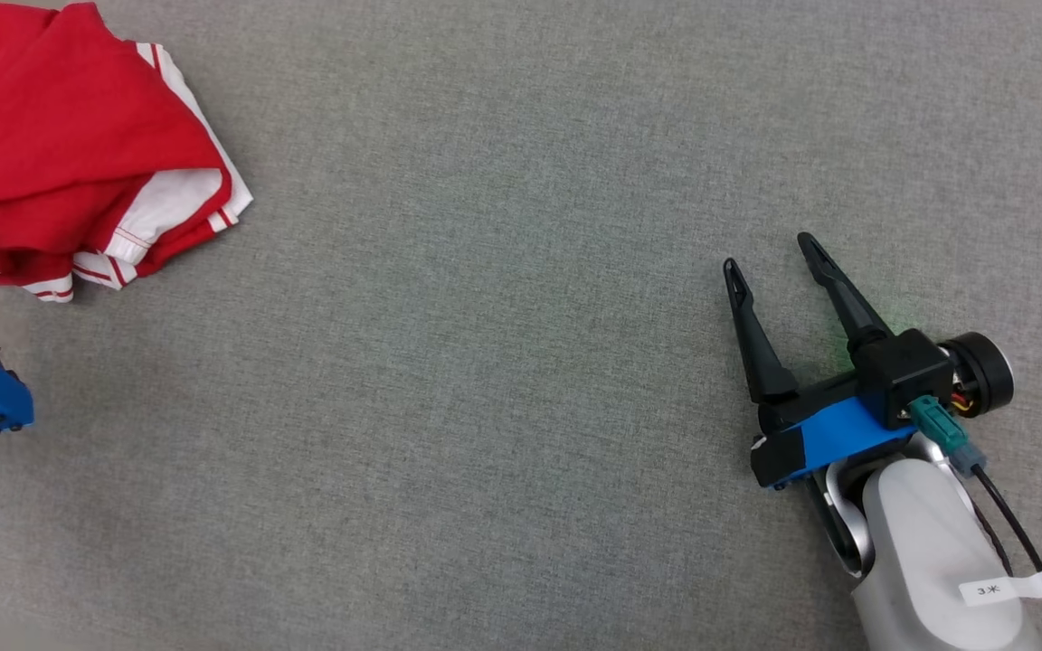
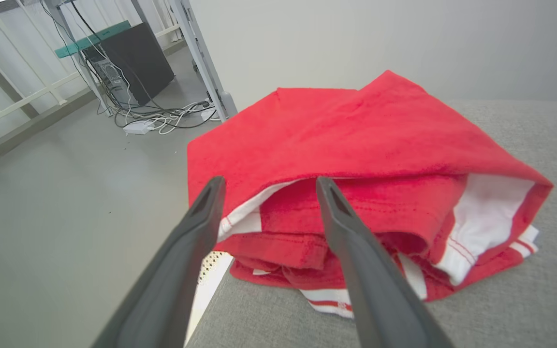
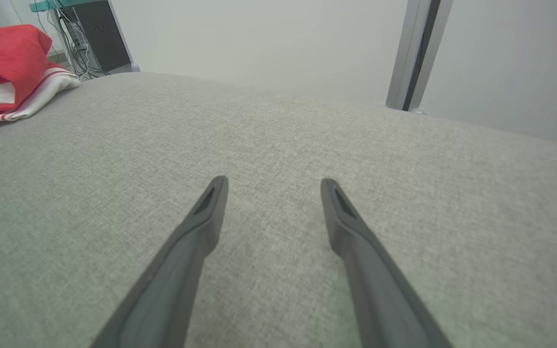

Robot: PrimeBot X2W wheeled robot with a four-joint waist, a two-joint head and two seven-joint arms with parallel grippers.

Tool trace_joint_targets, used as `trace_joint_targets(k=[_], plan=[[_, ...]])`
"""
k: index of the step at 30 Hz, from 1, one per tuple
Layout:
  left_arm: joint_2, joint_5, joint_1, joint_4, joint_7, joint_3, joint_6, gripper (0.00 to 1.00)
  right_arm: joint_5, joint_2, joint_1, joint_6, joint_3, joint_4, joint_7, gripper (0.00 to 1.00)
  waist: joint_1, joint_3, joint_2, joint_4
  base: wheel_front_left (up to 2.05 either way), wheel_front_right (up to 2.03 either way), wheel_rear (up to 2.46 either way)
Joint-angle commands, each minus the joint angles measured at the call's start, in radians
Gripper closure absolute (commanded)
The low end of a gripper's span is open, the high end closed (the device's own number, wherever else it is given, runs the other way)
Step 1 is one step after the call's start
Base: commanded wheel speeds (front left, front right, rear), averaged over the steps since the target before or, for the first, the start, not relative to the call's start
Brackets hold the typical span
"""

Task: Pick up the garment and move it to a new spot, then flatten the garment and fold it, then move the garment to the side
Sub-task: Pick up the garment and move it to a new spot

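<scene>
- The left gripper [image 2: 270, 182] is hovering at the table's left edge, its fingers spread and pointing at the garment [image 1: 60, 136].
- The right gripper [image 1: 770, 253] is hanging low over the tabletop [image 1: 485, 362], well apart from the garment, its fingers likewise spread and empty.
- The red garment, trimmed in white with red stripes, is lying in a rumpled, folded heap on the grey woven tabletop.
</scene>
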Motion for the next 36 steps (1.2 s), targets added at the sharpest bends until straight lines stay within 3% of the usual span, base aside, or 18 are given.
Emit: trace_joint_targets(k=[1, 13, 14, 15, 16, 22, 27, 36], plan=[[0.013, 0.010, -0.030, 0.021, -0.003, 0.002, -0.001, 0.00, -0.005, -0.013, -0.007, -0.001, -0.007, 0.013, 0.001, 0.00, 0.0000, 0.012, -0.0001, -0.007, 0.00, 0.00, 0.00], [0.062, 0.016, -0.107, 0.122, -0.003, 0.044, -0.001, 0.00, 0.004, -0.016, -0.021, -0.001, 0.002, -0.014, 0.003, 0.00, 0.0000, 0.060, -0.0001, -0.046, 0.00, 0.00, 0.00], [0.060, 0.011, -0.109, 0.128, -0.003, 0.047, -0.001, 0.18, 0.005, -0.016, -0.019, -0.001, 0.002, -0.016, 0.003, 0.00, 0.0000, 0.061, -0.0001, -0.049, 0.00, 0.00, 0.00], [0.061, 0.006, -0.113, 0.129, -0.003, 0.049, -0.001, 0.78, 0.007, -0.016, -0.018, -0.001, 0.002, -0.017, 0.003, 0.00, 0.0000, 0.062, -0.0001, -0.051, 0.00, 0.00, 0.00], [0.059, -0.003, -0.116, 0.134, -0.003, 0.047, -0.001, 1.00, 0.008, -0.016, -0.017, -0.001, 0.002, -0.018, 0.003, 0.00, 0.0000, 0.063, -0.0001, -0.053, 0.00, 0.00, 0.00], [0.053, -0.032, -0.108, 0.053, -0.003, 0.018, -0.001, 1.00, 0.025, -0.014, 0.000, -0.001, 0.000, -0.020, 0.003, 0.00, 0.0000, 0.035, -0.0001, -0.059, 0.00, 0.00, 0.00], [0.059, -0.044, -0.098, -0.098, -0.003, -0.019, -0.001, 1.00, 0.063, -0.010, 0.011, -0.001, 0.018, -0.021, 0.001, 0.00, 0.0000, -0.034, -0.0001, -0.072, 0.00, 0.00, 0.00], [0.054, -0.075, -0.082, -0.336, -0.003, -0.127, -0.001, 1.00, 0.145, -0.009, 0.076, 0.000, 0.037, -0.009, 0.000, 0.00, 0.0000, -0.179, -0.0001, -0.148, 0.00, 0.00, 0.00]])
